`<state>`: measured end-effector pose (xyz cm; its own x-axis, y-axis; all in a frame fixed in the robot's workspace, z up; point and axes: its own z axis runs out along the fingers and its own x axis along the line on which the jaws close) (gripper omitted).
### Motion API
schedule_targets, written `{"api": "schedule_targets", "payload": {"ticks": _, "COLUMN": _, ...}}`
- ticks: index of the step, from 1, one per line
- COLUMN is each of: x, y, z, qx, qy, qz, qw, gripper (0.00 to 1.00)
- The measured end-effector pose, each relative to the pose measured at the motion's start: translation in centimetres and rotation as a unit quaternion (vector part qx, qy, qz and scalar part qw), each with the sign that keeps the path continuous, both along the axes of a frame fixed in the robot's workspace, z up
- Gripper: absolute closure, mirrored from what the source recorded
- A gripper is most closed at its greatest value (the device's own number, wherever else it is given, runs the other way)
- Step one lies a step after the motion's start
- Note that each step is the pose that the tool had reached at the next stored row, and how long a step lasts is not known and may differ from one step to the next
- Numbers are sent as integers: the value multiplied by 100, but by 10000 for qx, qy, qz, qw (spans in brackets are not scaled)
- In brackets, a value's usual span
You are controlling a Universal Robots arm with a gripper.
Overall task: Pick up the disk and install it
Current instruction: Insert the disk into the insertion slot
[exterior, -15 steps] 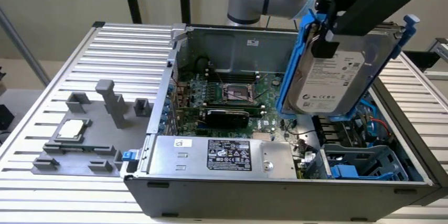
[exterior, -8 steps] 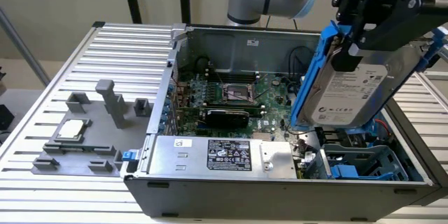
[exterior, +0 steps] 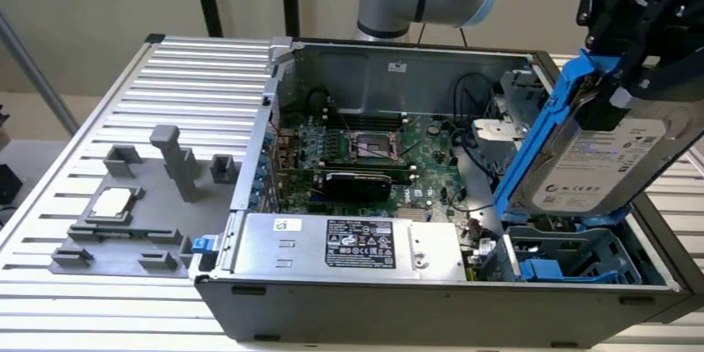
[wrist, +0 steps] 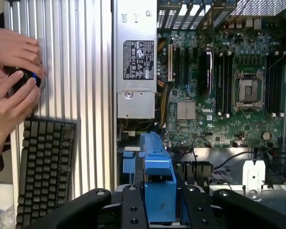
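The disk [exterior: 599, 162], a silver-grey drive with a white label in a bright blue carrier, hangs tilted nearly on edge over the right end of the open computer case [exterior: 440, 294]. My gripper [exterior: 618, 88] is shut on its upper end. The drive's lower edge is just above the blue drive bay [exterior: 572, 257] in the case's near right corner. In the wrist view the carrier's blue end [wrist: 157, 176] sits clamped in my gripper [wrist: 159, 207], with the black fingers [wrist: 128, 210] on either side and the bay's blue plastic [wrist: 127, 162] below it.
The grey labelled power supply [exterior: 341, 241] lies along the case's front wall beside the bay. The motherboard [exterior: 374, 154] fills the case floor. A grey fixture with a square CPU chip [exterior: 114, 204] stands on the slatted table. A person's hands [wrist: 14, 76] and a keyboard [wrist: 45, 167] are beside the case.
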<state>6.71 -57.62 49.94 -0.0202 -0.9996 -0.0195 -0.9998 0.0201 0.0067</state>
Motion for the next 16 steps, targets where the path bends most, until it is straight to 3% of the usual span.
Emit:
{"api": "schedule_targets", "payload": {"ticks": 7, "x": 303, "y": -26, "z": -78, "qx": 0, "qy": 0, "qz": 0, "qw": 10000, "gripper": 100}}
{"api": "schedule_targets", "payload": {"ticks": 16, "x": 310, "y": -26, "z": -84, "qx": 1, "qy": 1, "qz": 0, "qw": 10000, "gripper": 100}}
